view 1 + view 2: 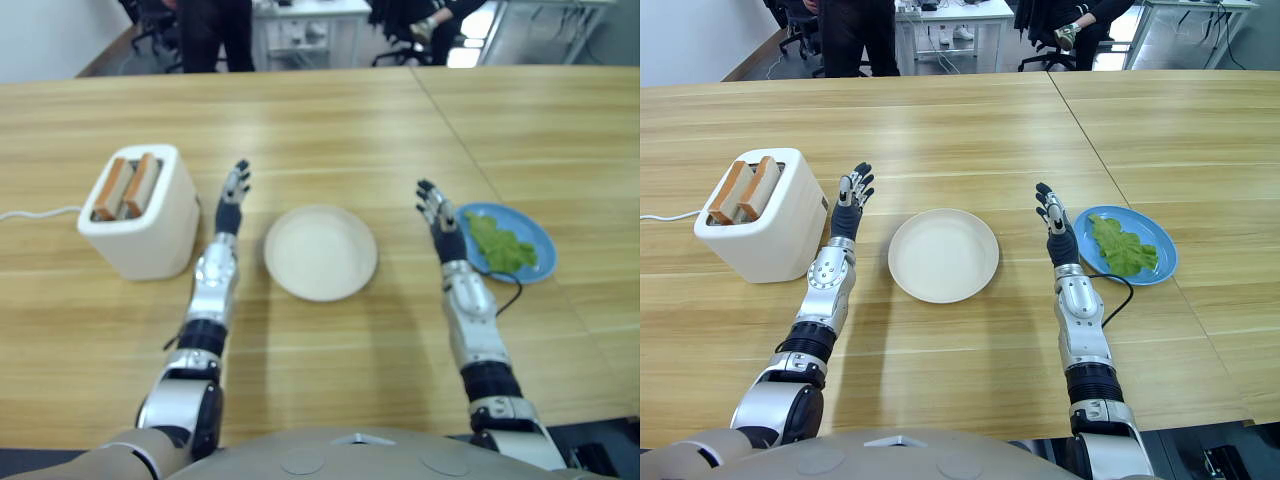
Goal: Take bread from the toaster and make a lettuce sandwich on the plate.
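We judge the first risk to sit at the toaster: its 2 bread slices stand upright in the slots with only their upper parts proud of the white casing. A grasp that closes too shallow could let a slice slip back, and a pull that is not straight up could drag the toaster across the table or tip it toward the white cord trailing off to its left. A second risk lies on the right, where the lettuce rests loosely on a blue dish. A soft leaf is easy to pinch badly or tear, and a black cable curling at the near side of that dish (it runs beside the right forearm) could snag when the arm swings. Both hands are released, fingers stretched out and holding nothing. The left hand hovers just right of the toaster, beside its far-right corner, so the bread lies close to its left. The empty cream plate lies between the 2 arms, to the right of that hand and a little nearer. The right hand sits between the plate and the blue dish, with the lettuce just to its right.
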Tool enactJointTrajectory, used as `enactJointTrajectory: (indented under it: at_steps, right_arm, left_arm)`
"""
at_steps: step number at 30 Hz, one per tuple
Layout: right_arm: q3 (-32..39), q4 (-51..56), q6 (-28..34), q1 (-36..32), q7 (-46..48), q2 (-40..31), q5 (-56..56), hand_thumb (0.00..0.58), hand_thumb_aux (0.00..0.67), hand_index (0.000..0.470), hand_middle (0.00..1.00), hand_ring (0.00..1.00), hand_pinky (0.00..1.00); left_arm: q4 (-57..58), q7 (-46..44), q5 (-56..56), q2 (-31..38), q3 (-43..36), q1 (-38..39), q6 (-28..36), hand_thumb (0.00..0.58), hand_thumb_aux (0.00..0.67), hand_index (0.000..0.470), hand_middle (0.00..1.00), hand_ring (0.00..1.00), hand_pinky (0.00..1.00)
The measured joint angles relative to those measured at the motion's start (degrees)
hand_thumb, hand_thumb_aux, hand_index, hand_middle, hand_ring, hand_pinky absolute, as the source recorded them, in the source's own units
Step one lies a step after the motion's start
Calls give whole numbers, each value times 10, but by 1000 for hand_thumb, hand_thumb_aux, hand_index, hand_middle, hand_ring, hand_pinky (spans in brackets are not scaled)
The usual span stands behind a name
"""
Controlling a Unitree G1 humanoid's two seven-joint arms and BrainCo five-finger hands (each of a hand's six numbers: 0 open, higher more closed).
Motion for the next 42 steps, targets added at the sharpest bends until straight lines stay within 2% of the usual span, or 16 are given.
enactJointTrajectory:
  at_steps: [12, 15, 18, 21, 24, 26, 29, 32, 36, 42]
  right_arm:
    - [-3, 0, -11, -1, -17, 0, -8, 0, 0, 0, 0, 0, 0]
    - [-4, -2, -11, 0, -16, 1, -5, 0, 0, 0, 0, 0, 0]
    - [-3, -3, -10, 4, -13, -1, -2, 0, 0, 0, 0, 0, 0]
    - [-2, -3, -10, 9, -12, 0, -2, 0, 0, 0, 0, 0, 0]
    - [-1, -2, -10, 13, -12, 3, -2, 0, 0, 0, 0, 0, 0]
    - [0, -3, -10, 15, -12, 5, -2, 0, 0, 0, 0, 0, 0]
    - [3, -3, -10, 15, -12, 6, -2, 0, 0, 0, 0, 0, 0]
    - [5, -3, -10, 15, -12, 5, -2, 0, 0, 0, 0, 0, 0]
    - [9, -6, -8, 15, -8, 4, -3, 0, 0, 0, 0, 0, 0]
    - [8, -10, -6, 17, -7, 1, -3, 0, 0, 0, 0, 0, 0]
  left_arm:
    - [-9, 3, 1, 0, -1, 6, 10, 0, 0, 0, 0, 0, 0]
    - [-132, -7, 6, 14, -10, 46, 41, 0, 0, 0, 0, 0, 0]
    - [-362, -31, -7, 80, 6, 79, 122, 0, 0, 0, 0, 0, 0]
    - [-572, -70, -47, 206, 88, 75, 211, 0, 0, 0, 0, 0, 0]
    - [-633, -100, -64, 309, 179, 83, 257, 0, 0, 0, 0, 0, 0]
    - [-618, -109, -39, 359, 224, 106, 272, 0, 0, 0, 0, 0, 0]
    - [-534, -101, 49, 412, 227, 151, 283, 0, 0, 0, 0, 0, 0]
    - [-419, -61, 157, 433, 187, 184, 287, 0, 0, 0, 0, 0, 0]
    - [-303, -13, 271, 444, 103, 190, 301, 0, 0, 0, 0, 0, 0]
    - [-214, 20, 331, 444, 47, 166, 318, 0, 0, 0, 0, 0, 0]
